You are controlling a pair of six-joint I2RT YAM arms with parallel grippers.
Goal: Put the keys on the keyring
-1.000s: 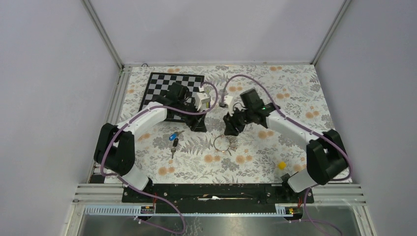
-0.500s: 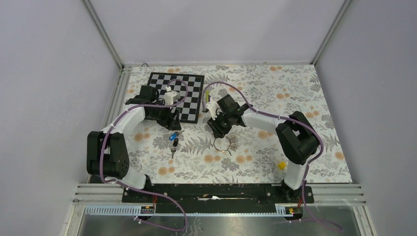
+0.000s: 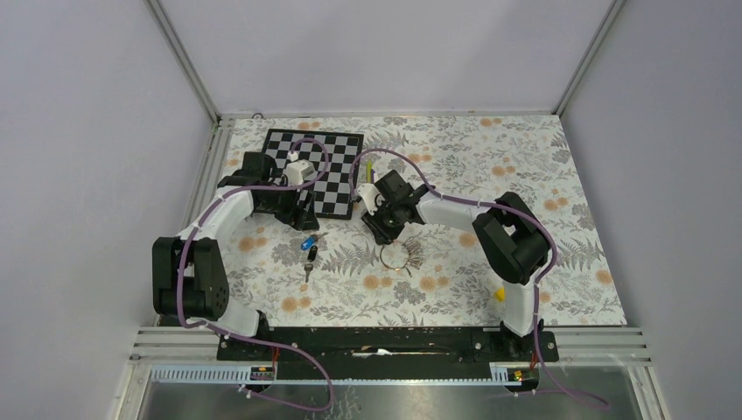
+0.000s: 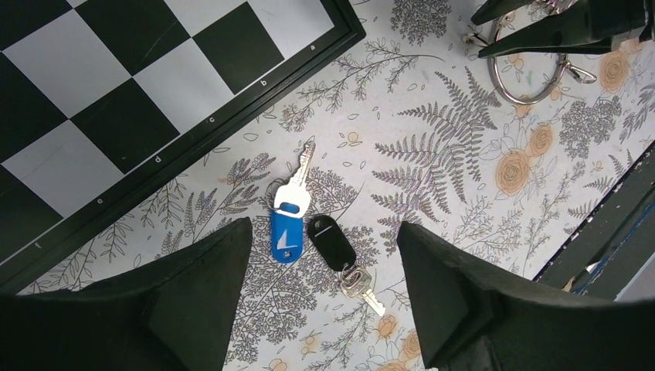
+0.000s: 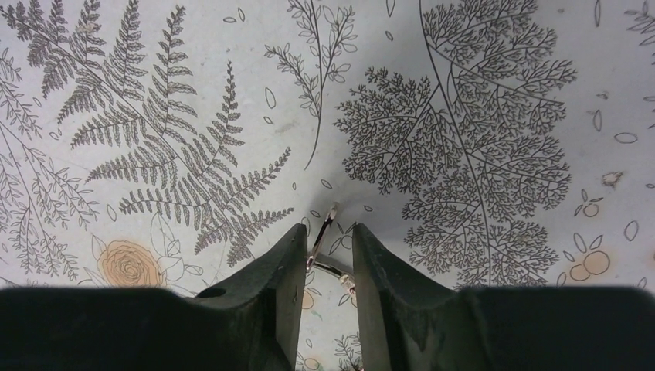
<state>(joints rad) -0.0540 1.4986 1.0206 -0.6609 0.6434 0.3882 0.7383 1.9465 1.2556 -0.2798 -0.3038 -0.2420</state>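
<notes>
The blue-tagged key (image 4: 287,232) and the black-tagged key (image 4: 332,243) lie side by side on the floral cloth; they also show in the top view (image 3: 309,245). My left gripper (image 4: 324,229) is open, above them, one finger on each side, touching neither. The keyring (image 3: 398,255) lies flat to their right, and its silvery ring shows in the left wrist view (image 4: 528,76). My right gripper (image 5: 328,232) is low at the ring's far edge. Its fingers stand a narrow gap apart, with a thin metal piece of the keyring (image 5: 330,220) between them.
A chessboard (image 3: 280,145) lies at the back left, its corner near my left gripper (image 3: 306,223) and in the left wrist view (image 4: 116,93). A small yellow block (image 3: 500,295) sits by the right arm's base. The table's black front rail (image 3: 376,337) runs along the near edge.
Both arms have swung to the left. My left gripper moved from the chessboard's front right corner to above the keys. My right gripper moved left and down onto the keyring's far edge.
</notes>
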